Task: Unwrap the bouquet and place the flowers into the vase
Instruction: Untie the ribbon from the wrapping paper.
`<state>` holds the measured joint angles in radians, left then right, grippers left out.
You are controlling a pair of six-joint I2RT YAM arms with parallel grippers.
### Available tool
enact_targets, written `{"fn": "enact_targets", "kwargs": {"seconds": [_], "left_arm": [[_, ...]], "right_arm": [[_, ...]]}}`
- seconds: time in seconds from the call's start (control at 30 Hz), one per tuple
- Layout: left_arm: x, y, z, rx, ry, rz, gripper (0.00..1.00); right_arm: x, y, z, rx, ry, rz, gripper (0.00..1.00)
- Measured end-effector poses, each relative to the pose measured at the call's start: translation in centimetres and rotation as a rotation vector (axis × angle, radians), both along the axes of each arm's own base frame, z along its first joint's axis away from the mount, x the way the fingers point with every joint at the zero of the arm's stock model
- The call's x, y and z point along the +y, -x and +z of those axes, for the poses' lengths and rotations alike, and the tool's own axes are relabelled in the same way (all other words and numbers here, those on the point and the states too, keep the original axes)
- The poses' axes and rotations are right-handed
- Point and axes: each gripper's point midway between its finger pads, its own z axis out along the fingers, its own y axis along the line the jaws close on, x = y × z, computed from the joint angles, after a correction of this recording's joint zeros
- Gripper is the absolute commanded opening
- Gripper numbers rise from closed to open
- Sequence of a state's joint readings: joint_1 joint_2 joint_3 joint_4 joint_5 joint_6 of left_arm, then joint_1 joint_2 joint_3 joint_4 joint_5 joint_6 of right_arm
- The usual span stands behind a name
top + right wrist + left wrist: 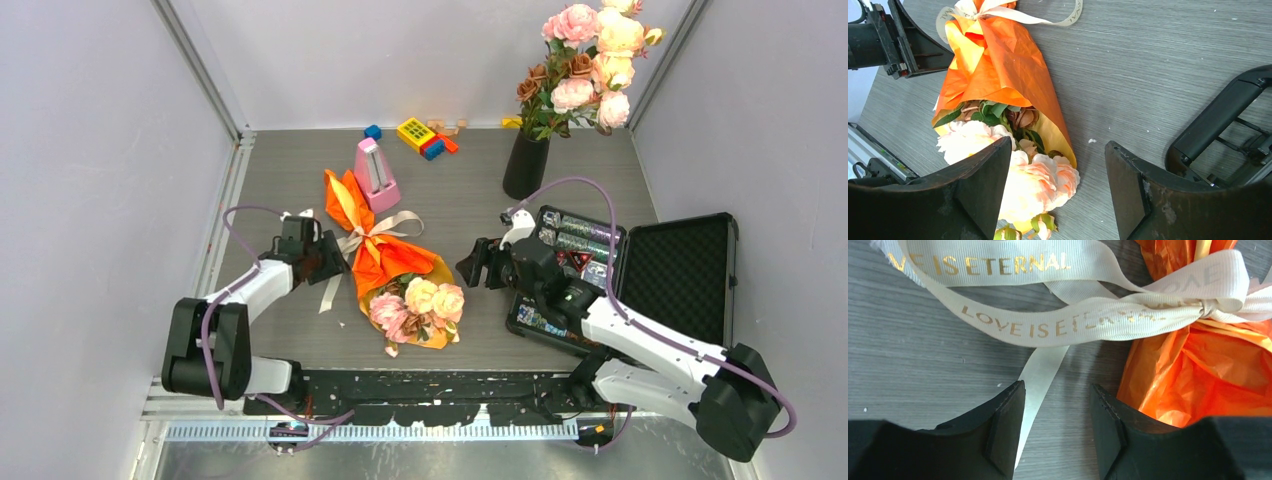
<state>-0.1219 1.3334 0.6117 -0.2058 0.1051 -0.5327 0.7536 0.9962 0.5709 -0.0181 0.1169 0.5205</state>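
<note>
The bouquet (pixel 393 268) lies on the grey table, its orange paper tied with a cream ribbon (pixel 363 240) and the flowers (pixel 420 305) pointing toward the near edge. My left gripper (pixel 328 262) sits low at the bouquet's left side, by the knot. In the left wrist view it (pixel 1058 390) is open, and a ribbon tail (pixel 1040 372) runs between the fingers along the left one. My right gripper (pixel 477 264) hovers open just right of the bouquet. In the right wrist view the peach blooms (pixel 1040 182) show between its fingers (pixel 988 185). The black vase (pixel 526 165) stands at the back right, holding other roses (pixel 590 60).
A pink metronome (pixel 375 175) stands just right of the bouquet's tail. Toy blocks (pixel 425 137) lie by the back wall. An open black case (pixel 640 265) of small parts lies under the right arm. Walls close in on the left, right and back.
</note>
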Motion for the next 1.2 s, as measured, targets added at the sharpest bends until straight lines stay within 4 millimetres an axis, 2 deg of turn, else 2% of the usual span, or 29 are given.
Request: {"fn": "enact_targets", "kwargs": {"seconds": [0.3,0.57,0.7,0.97,1.1,1.2], "left_arm": [[0.2,-1.7,-0.4,-0.025,-0.030,-0.013,0.53],[0.4,-3.7,1.0,-0.079,-0.068,-0.043,0.53],[0.2,-4.5,1.0,-0.091,-0.072,-0.066,0.51],[-0.6,-4.1,-0.4,-0.043,-0.035,-0.097,0.48],[-1.0,-4.2,-0.3,-0.048,-0.012,-0.105,0.49],[-1.2,-4.3,-0.3,-0.051,-0.005,-0.110,0.45]], "right_arm": [[-0.9,0.2,0.5,-0.020,-0.003,-0.025,0.73],[-1.3,0.5,-0.5,-0.002,0.014,-0.029,0.73],[-1.3,0.6,-0.6,0.000,0.016,-0.029,0.73],[-1.3,0.6,-0.6,0.000,0.016,-0.029,0.73],[-1.3,0.6,-0.9,0.003,0.019,-0.029,0.73],[-1.4,0.7,-1.0,0.005,0.021,-0.029,0.73]]}}
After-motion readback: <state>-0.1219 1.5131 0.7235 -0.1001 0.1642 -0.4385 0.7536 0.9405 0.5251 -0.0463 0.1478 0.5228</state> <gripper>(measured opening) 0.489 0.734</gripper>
